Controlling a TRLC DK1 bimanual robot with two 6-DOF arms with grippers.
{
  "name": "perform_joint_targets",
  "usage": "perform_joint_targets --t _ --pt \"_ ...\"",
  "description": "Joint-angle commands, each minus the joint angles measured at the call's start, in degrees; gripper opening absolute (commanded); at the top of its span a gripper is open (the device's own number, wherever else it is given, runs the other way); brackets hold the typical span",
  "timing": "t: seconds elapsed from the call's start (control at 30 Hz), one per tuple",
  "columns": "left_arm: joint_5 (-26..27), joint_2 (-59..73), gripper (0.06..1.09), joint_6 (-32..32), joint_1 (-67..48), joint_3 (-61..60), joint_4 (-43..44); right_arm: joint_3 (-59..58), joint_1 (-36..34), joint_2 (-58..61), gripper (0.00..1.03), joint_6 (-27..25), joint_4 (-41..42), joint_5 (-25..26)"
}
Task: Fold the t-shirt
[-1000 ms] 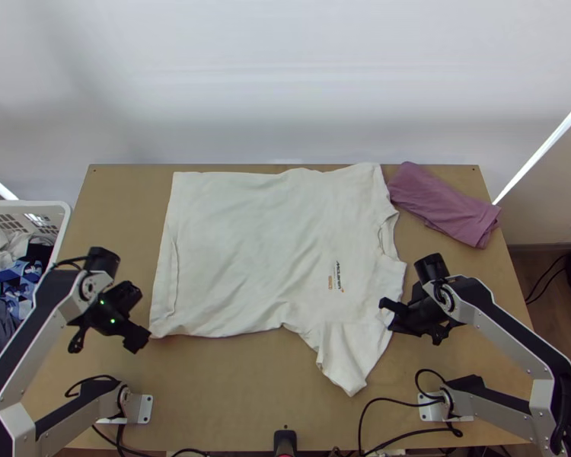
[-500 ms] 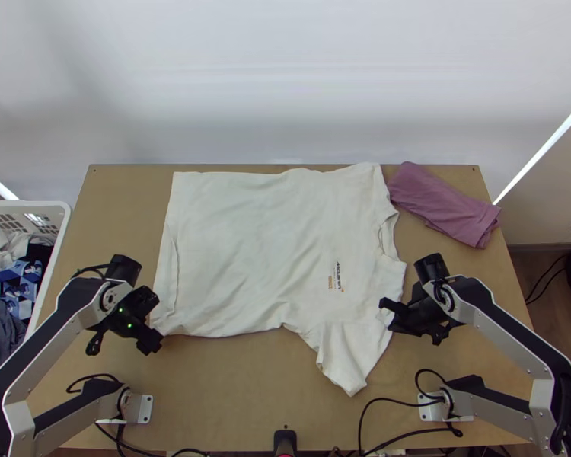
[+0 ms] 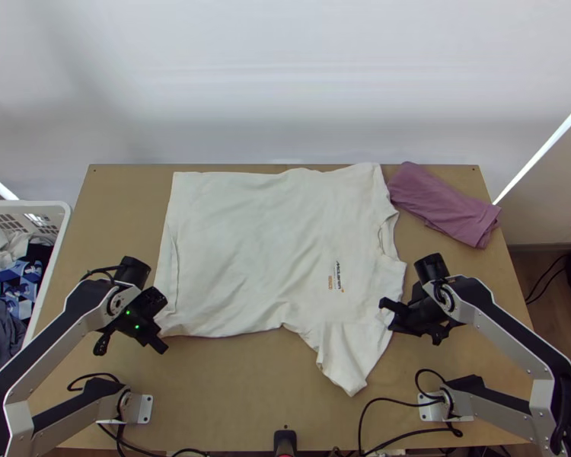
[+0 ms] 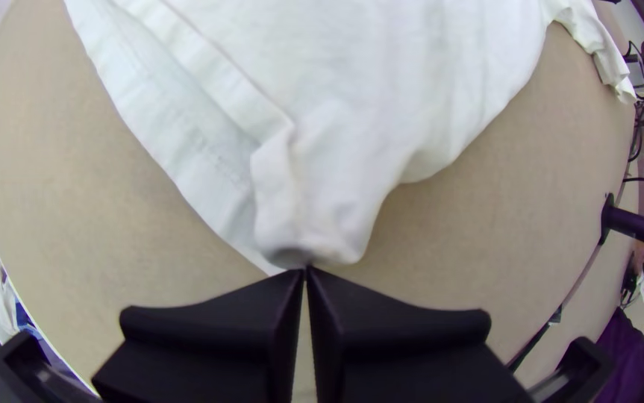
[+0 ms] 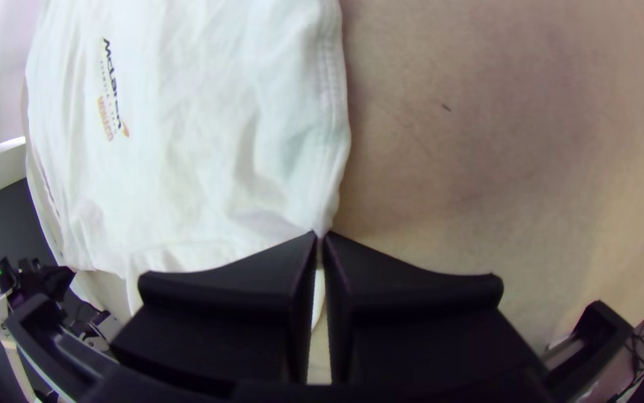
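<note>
While left end effector (image 3: 160, 339) pinches t-shirt (image 3: 263, 259), right one (image 3: 393, 324) does too.

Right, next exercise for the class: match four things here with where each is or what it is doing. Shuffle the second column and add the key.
Column 1
1. white cloth t-shirt
2. folded purple cloth
3. white plastic basket
4. flat-fingered black right gripper

Column 2
A. standing beyond the table's left edge
B. shut on the shirt's right-hand edge
C. mostly spread over the middle of the light wooden table
D. near the table's far right corner

Pairs: 1-C, 2-D, 3-A, 4-B
</note>
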Motion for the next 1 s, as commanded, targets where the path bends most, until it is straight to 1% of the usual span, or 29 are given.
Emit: perform_joint_targets --t 0.0,0.1,0.17,0.2,0.3,0.33,0.37,0.5,0.57,0.7,0.77,0.9,0.97 --pt "0.57 -0.12 0.1 -0.62 0.7 0.04 0.78 -0.72 -0.05 -2.33 0.03 -0.53 0.8 1.22" --pt "0.74 0.06 0.1 -0.79 4.48 4.26 2.54 0.77 -0.75 -4.88 0.03 -2.03 0.8 1.22" --pt "1.27 0.32 0.1 -2.82 6.42 7.52 3.51 2.53 -0.31 -7.78 0.03 -2.38 1.06 1.22" --pt "2.41 0.32 0.1 -4.13 6.94 9.27 3.86 3.58 -0.23 -9.1 0.03 -3.17 1.68 1.3" --pt "4.52 0.76 0.1 -10.73 8.35 12.88 6.76 7.01 0.04 -11.03 0.03 -3.52 3.87 1.66" --pt "4.7 1.02 0.1 -13.89 8.26 13.4 8.69 8.68 0.13 -11.12 0.03 -4.84 4.22 2.97" --pt "4.87 1.29 0.1 -16.61 8.26 13.76 10.18 10.53 0.21 -10.95 0.03 -5.02 4.66 3.68" --pt "5.05 1.99 0.1 -26.28 8.17 17.01 15.28 20.11 -0.23 -7.78 0.03 -5.28 5.19 7.19" --pt "4.96 3.31 0.1 -29.97 9.14 20.26 16.86 25.56 -0.93 -5.85 0.03 -5.45 6.07 7.63" --pt "4.78 7.44 0.1 -34.81 11.69 28.26 16.86 37.16 -2.51 -1.28 0.03 -6.77 7.83 8.86" --pt "4.34 9.11 0.1 -36.39 12.83 32.74 16.95 42.43 -3.48 1.36 0.03 -8.36 8.71 9.04" --pt "3.38 11.13 0.1 -37.88 13.98 41.53 16.69 51.92 -5.67 6.37 0.03 -8.71 8.88 9.04" --pt "3.03 12.01 0.1 -38.24 14.33 46.54 16.6 56.32 -5.94 7.95 0.03 -9.76 9.15 9.74"
